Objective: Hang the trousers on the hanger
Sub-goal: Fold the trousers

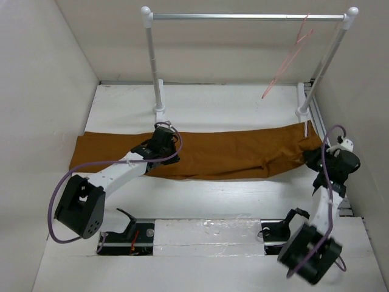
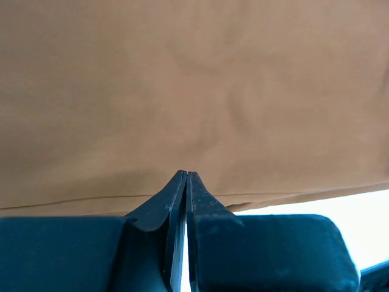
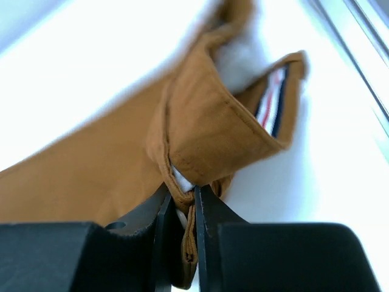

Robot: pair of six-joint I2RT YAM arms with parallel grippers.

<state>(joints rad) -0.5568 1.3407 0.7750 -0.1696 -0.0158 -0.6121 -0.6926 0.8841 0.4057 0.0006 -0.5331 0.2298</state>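
The rust-brown trousers point(image 1: 225, 152) lie stretched flat across the table from left to right. The waistband end is at the right, and its striped lining point(image 3: 271, 103) shows in the right wrist view. My right gripper point(image 1: 314, 159) is shut on a fold of the waistband edge point(image 3: 188, 201), with cloth pinched between the fingers. My left gripper point(image 1: 163, 139) is over the middle-left of the trousers point(image 2: 194, 91). Its fingers are shut with their tips point(image 2: 185, 177) a little above the cloth near its near edge, and no cloth shows between them. The pink wire hanger point(image 1: 290, 58) hangs tilted from the rail at the far right.
A silver rail point(image 1: 243, 17) on two white posts point(image 1: 153, 67) point(image 1: 322, 67) stands at the back of the table. White walls close in the left, right and back. A white, taped-over strip runs along the near edge between the dark arm bases.
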